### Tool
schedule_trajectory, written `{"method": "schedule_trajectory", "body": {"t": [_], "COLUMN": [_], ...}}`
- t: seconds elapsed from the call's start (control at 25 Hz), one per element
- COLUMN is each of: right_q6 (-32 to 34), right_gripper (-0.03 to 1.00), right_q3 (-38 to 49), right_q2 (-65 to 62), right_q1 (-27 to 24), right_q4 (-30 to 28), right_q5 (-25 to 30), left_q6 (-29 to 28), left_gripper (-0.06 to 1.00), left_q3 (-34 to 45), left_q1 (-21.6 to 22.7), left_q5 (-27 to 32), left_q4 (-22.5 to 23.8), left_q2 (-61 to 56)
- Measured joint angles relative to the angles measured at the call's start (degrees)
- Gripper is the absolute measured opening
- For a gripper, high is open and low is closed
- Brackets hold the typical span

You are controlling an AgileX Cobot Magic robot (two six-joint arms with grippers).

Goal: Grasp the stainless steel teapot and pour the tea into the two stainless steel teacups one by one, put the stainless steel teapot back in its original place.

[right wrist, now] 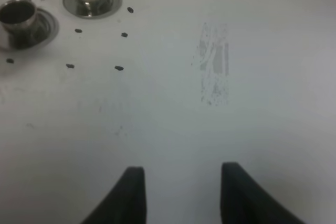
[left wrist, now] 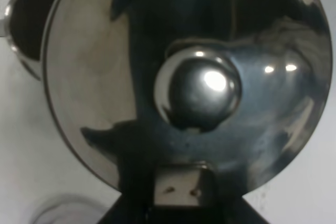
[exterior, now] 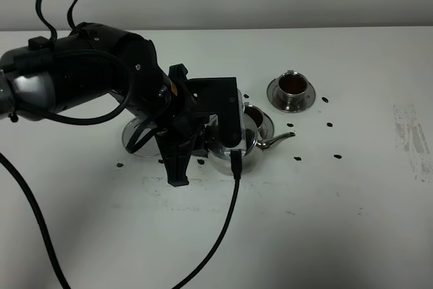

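Your white bench (exterior: 352, 235) fills the exterior high view, and a scuffed grey patch (exterior: 411, 141) marks it near the right edge. The left arm (exterior: 74, 72) reaches in from the left, a black cable (exterior: 223, 235) trailing from it toward the front edge. Its left claw (exterior: 226, 150) sits at the stainless steel teapot (exterior: 233, 160), which you see low over the bench with its thin spout (exterior: 279, 140) pointing right. This claw is clamped on the pot. In the left wrist view the domed lid (left wrist: 105, 77) fills the picture, with its round knob (left wrist: 198, 88) at centre.

Behind the arm, the round clear dish (exterior: 134, 139) lies partly hidden, to the left of the teapot. The near teacup (exterior: 260, 123) stands on its saucer just behind the pot; the far teacup (exterior: 292, 86) stands farther back and to the right, holding dark liquid. Small dark specks (exterior: 329, 124) dot the bench around the two cups.

The right claw (right wrist: 178, 192) hangs above bare bench, fingers (right wrist: 131, 195) spread apart and holding nothing.
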Motion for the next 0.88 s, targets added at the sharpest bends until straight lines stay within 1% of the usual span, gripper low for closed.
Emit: {"method": "schedule_trajectory", "body": {"t": [0.08, 0.2, 0.52, 0.68, 0.88], "right_q6": [0.0, 0.0, 0.0, 0.0, 0.0], "right_gripper": [0.33, 0.33, 0.33, 0.33, 0.33], "right_q3": [0.0, 0.0, 0.0, 0.0, 0.0], "right_q2": [0.0, 0.0, 0.0, 0.0, 0.0], "right_q1": [0.0, 0.0, 0.0, 0.0, 0.0], "right_q4": [0.0, 0.0, 0.0, 0.0, 0.0], "right_q5": [0.0, 0.0, 0.0, 0.0, 0.0], "left_q6": [-1.7, -2.5, -2.5, -1.7, -1.7], "left_gripper": [0.18, 0.18, 0.18, 0.18, 0.18], "left_q3": [0.0, 0.0, 0.3, 1.4, 2.0], "left_q1": [0.0, -0.2, -2.0, -2.4, -2.6], "left_q5": [-0.8, -1.2, -3.4, -4.8, -5.0], "left_q4": [0.0, 0.0, 0.0, -0.1, -0.1], "left_q2": [1.0, 3.1, 6.6, 7.3, 7.5]}}
